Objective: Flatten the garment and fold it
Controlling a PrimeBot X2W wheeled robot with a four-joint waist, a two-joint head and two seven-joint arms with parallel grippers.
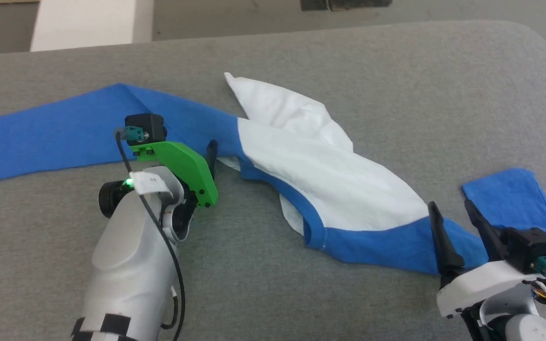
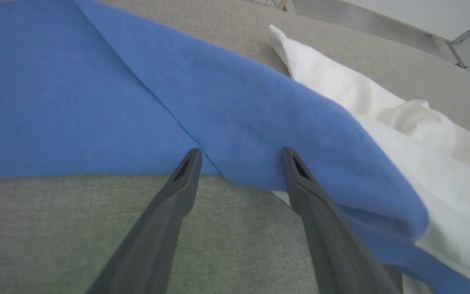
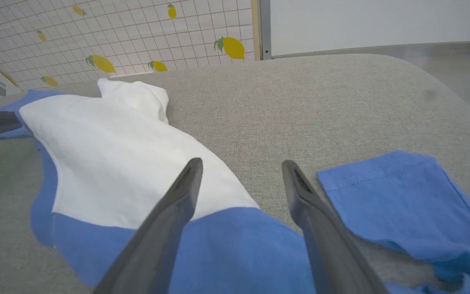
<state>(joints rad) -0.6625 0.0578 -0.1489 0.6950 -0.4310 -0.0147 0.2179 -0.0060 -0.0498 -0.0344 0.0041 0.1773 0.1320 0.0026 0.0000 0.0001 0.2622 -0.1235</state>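
Note:
The garment (image 1: 330, 175) lies across the grey padded table (image 1: 396, 71), its white body bunched and creased in the middle. One blue sleeve (image 1: 40, 137) runs out to the left; the other blue sleeve (image 1: 514, 199) doubles back at the right. My left gripper (image 1: 209, 148) is open at the near edge of the left sleeve (image 2: 96, 102) by the shoulder, its fingertips (image 2: 194, 157) over the hem, nothing between them. My right gripper (image 1: 449, 207) is open above the right sleeve's shoulder part (image 3: 227, 245), empty. The blue neckband (image 1: 308, 222) faces the near side.
The table's rounded far right corner (image 1: 538, 42) drops to the floor behind. A white board (image 1: 83, 23) stands past the far left edge. A tiled wall with lemon prints (image 3: 116, 32) is in the right wrist view. Bare grey padding (image 1: 263, 284) lies between my arms.

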